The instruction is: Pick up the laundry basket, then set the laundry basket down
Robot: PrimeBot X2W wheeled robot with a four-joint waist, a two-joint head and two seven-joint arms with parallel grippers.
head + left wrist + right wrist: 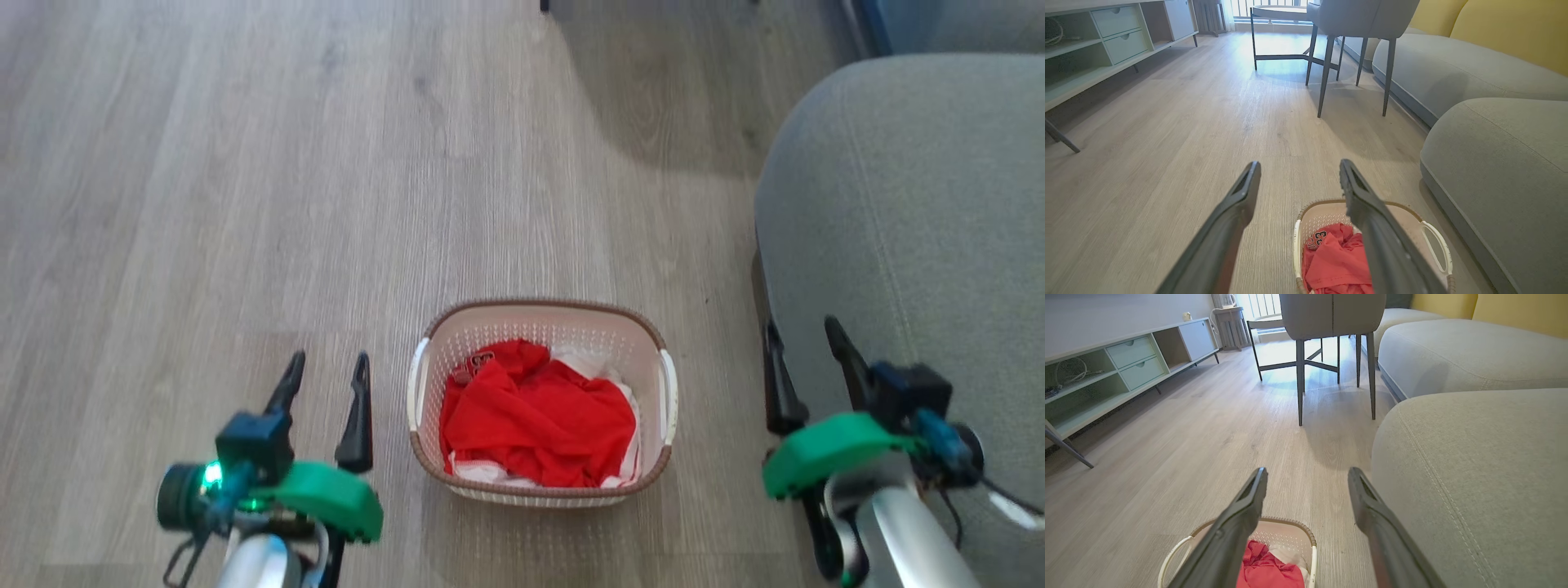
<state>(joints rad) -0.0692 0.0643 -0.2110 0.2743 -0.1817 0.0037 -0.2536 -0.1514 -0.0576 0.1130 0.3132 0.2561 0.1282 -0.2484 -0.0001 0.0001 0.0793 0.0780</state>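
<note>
The laundry basket [563, 329] stands on the wood floor [245, 204] between the left gripper [328, 361] and the right gripper [800, 327], both spread and empty. Open floor lies ahead and left; a grey sofa [898, 204] edges close on the right. The basket has cream perforated walls, a brown rim and white handles, with a red garment [539, 416] inside.

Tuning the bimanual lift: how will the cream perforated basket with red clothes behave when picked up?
Probably light: the cream perforated plastic laundry basket holds only crumpled red cloth and white fabric. Perforated walls may flex if squeezed. White side handles sit opposite each other, so an uneven lift would likely tip it.
</note>
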